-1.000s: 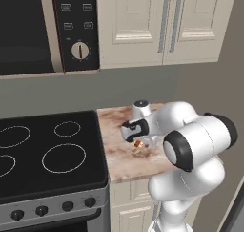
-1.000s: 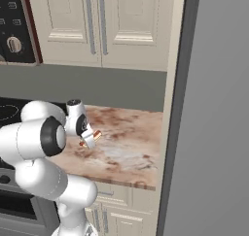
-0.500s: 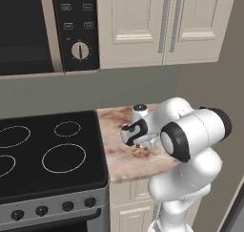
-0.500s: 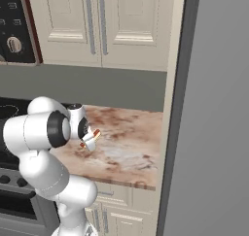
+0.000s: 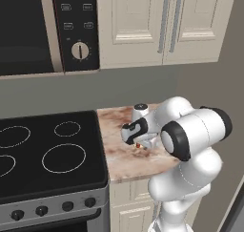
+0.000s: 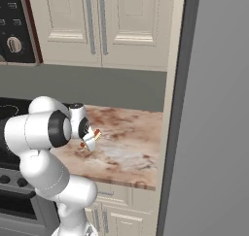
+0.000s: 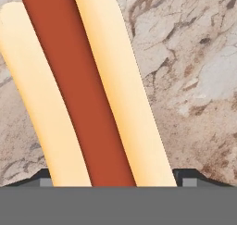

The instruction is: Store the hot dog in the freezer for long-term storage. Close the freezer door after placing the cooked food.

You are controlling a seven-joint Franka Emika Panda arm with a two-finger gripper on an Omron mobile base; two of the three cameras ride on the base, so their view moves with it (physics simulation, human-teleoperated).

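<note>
Hot dog: we see the hot dog [image 7: 88, 94] close up in the hand view, a tan bun with a reddish-brown sausage down its middle, running from the top edge to the fingertips. In the right base view it [image 6: 94, 134] shows as a small tan and red tip at the hand.
Gripper: our gripper [image 7: 113, 178] has one dark fingertip showing at each side of the bun, so we read it as pinching the hot dog. In the left base view the gripper [image 5: 138, 144] sits low over the counter.
Counter: the marbled brown counter [image 6: 131, 138] lies under the hot dog; we cannot tell whether the bun touches it.
Freezer: the tall grey freezer [image 6: 214, 133] stands at the counter's right end; we cannot see into it.
Stove: the black stove [image 5: 43, 154] adjoins the counter's left side.
Cupboards: the cream cupboards [image 5: 162, 26] above are shut.
</note>
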